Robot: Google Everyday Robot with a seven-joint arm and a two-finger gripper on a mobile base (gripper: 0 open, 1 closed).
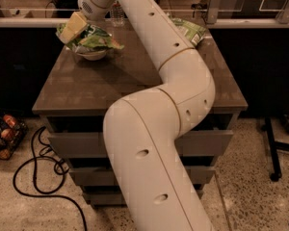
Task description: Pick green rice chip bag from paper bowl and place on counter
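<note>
Closest to us, our arm (154, 143) is filling the foreground, bending up in front of the grey drawers (77, 143) and stretching across the counter (111, 85) toward its far left corner. The near and middle part of the counter is lying bare, so we are judging that nothing is set down there yet.

Farther back, the paper bowl (92, 56) is sitting on the counter near the left edge. The green rice chip bag (97, 38) is lying in it, spilling over the rim on both sides. The tool (71, 27) is hovering at the bag's left end, touching it or just above it. We are not able to tell whether it is apart, together or clamped on the bag.

We are reckoning the task as barely begun. The reach is made, but the bag is not lifted out of the bowl. The lift, the carry to a bare patch and the release are all remaining.

Beyond, at the far right corner, a paler bag (189, 30) is lying well apart from the bowl, and we are not counting it as ours to move.
</note>
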